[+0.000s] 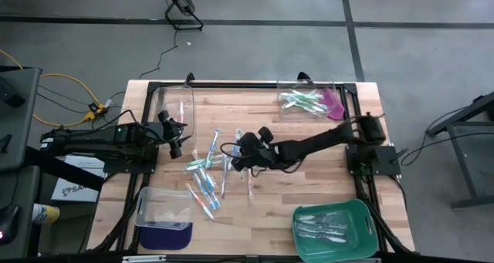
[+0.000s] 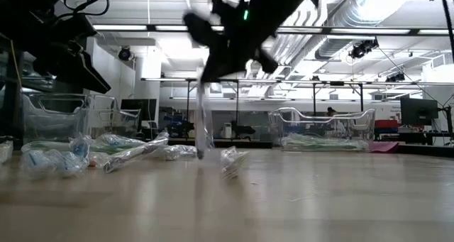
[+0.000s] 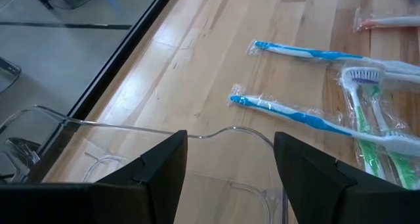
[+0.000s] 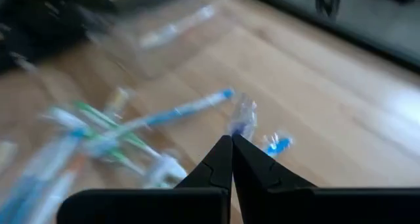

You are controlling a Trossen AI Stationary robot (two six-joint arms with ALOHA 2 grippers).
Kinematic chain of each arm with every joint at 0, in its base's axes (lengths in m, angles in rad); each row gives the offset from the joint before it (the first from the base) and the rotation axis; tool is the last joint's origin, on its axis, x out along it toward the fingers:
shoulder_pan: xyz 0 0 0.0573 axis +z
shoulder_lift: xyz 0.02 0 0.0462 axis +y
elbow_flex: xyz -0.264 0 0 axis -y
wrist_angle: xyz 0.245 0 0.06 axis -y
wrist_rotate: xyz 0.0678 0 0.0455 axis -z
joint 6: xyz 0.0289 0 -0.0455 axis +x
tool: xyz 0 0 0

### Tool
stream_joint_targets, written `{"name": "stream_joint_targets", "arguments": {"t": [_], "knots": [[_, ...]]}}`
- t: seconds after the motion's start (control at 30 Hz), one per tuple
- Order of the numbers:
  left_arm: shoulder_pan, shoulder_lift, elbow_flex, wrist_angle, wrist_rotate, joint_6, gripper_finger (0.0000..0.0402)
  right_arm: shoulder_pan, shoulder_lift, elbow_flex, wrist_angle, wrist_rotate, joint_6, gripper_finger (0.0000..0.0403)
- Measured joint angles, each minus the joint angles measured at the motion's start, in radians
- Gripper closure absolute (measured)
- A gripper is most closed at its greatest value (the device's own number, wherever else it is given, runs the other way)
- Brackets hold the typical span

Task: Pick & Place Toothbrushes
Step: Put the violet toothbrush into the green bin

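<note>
Many wrapped toothbrushes (image 1: 204, 180) lie loose on the wooden table, left of centre. My right gripper (image 1: 238, 160) reaches in from the right and is shut on one clear-wrapped toothbrush (image 2: 203, 121), which hangs down from it. My left gripper (image 3: 226, 175) waits open at the table's left, over the rim of a clear bin (image 1: 177, 110), touching nothing. In the left wrist view, blue toothbrushes (image 3: 289, 112) and green toothbrushes (image 3: 367, 142) lie on the table beyond that bin. My right gripper pinches the toothbrush's upper end (image 2: 203, 82) between its two shut fingers, which slant down from the table's right. Clear wrapper (image 4: 241, 117) shows just past the fingertips. The toothbrush hangs nearly upright below them, its lower end (image 2: 201, 154) close to the table top; whether it touches, I cannot tell.
A clear bin (image 1: 309, 101) with green toothbrushes stands at the far right, a pink thing (image 1: 334, 103) beside it. A green tray (image 1: 363, 217) holding toothbrushes sits at the near right. Another clear bin (image 1: 164, 207) stands at the near left. A wrapped toothbrush (image 2: 231, 161) lies near the hanging toothbrush.
</note>
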Motion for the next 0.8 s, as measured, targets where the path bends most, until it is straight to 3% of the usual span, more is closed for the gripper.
{"name": "stream_joint_targets", "arguments": {"t": [0.43, 0.73, 0.8], "knots": [[0.0, 0.001, 0.0, -0.003, 0.0, 0.0, 0.0181, 0.151, -0.296, 0.001, 0.03, 0.181, -0.31, 0.04], [0.0, 0.001, 0.0, -0.013, -0.001, 0.001, 0.0181, 0.246, -0.439, 0.001, 0.221, 0.173, -0.641, 0.04], [0.0, 0.001, 0.0, -0.013, -0.001, 0.001, 0.0181, 0.265, -0.459, 0.001, 0.266, 0.13, -0.723, 0.04]]}}
